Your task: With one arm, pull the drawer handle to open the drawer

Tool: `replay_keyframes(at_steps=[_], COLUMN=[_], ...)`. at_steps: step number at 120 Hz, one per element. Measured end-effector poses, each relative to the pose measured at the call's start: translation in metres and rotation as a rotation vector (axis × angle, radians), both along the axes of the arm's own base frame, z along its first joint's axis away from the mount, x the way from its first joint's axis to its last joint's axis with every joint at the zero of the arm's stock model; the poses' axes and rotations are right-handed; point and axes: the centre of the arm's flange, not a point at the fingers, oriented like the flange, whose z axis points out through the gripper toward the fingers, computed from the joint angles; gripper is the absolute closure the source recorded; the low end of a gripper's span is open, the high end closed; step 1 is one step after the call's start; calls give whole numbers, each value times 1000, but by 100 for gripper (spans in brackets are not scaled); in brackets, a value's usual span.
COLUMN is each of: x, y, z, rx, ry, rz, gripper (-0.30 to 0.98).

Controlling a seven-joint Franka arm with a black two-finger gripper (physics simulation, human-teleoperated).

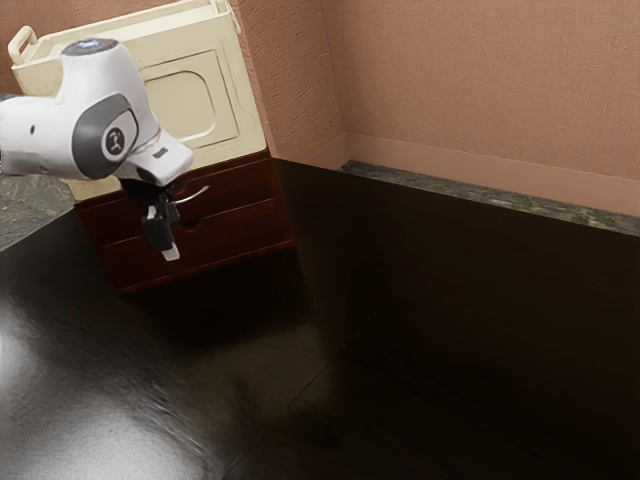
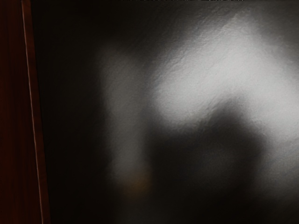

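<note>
One black gripper (image 1: 165, 252), two dark-red wooden drawers (image 1: 235, 230)
It's near one pale curved handle (image 1: 195, 195); open or closed, I can't tell.

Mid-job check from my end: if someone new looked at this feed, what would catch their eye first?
Probably the white arm at the exterior view's left, its black gripper hanging in front of the dark red drawers. Next, the big cream box above those drawers, and the pale glare on the glossy black surface toward the exterior view's lower left.
</note>
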Motion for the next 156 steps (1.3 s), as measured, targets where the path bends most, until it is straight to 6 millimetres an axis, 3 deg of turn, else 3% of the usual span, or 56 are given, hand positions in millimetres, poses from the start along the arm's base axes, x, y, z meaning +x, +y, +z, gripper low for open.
replay_keyframes(at_steps=[52,100,156], x=[15,31,44], y=[23,27,34], z=[14,9,-10], rx=[70,105,114], ry=[-110,-159,-146], rz=[-18,-39,-41], gripper=[0,0,0])
